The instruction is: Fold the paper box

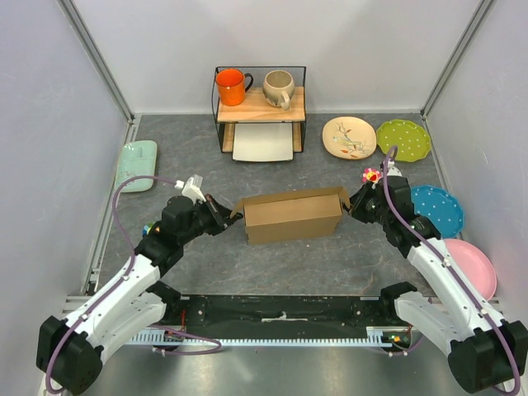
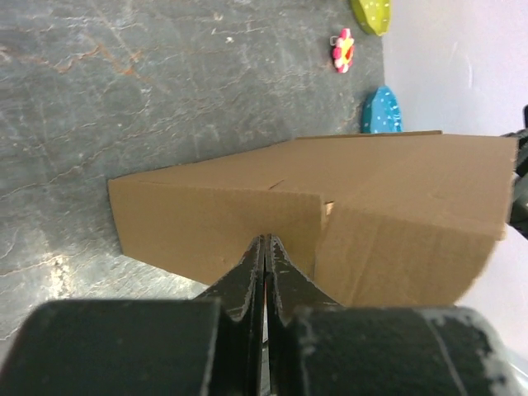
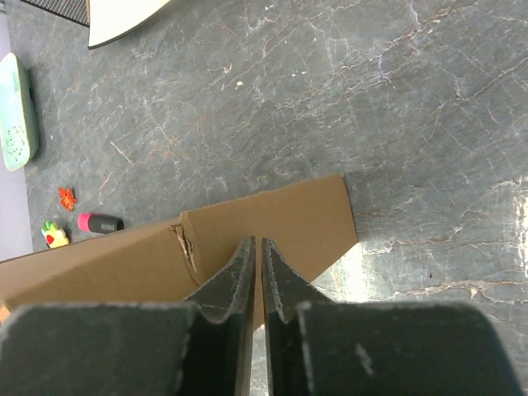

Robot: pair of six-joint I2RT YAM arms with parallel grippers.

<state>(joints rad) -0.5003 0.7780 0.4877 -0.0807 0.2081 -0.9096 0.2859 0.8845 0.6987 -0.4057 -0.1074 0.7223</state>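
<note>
Task item: the paper box (image 1: 293,216) sits mid-surface (image 1: 289,272) between the two arms, long side across. It is already raised into box form, and a flap angles outward at each end.
Left gripper (image 1: 224,216): jaws fully closed and holding nothing. The tips rest against the left end panel.
Right gripper (image 1: 356,203): jaws all but closed, with only a thin slit between them and nothing in it. The tips are at the right end flap.
Step, as judged: pressing the end flaps inward.
Hazard 1: uneven pressure from the two ends may make the box slide or pivot on the smooth surface.
Hazard 2: the crease at the right corner looks frayed, so hard pushing may tear it.
Hazard 3: a flap released before it seats may spring back out.
Hazard 4: narrow tips may dent the cardboard.
</note>
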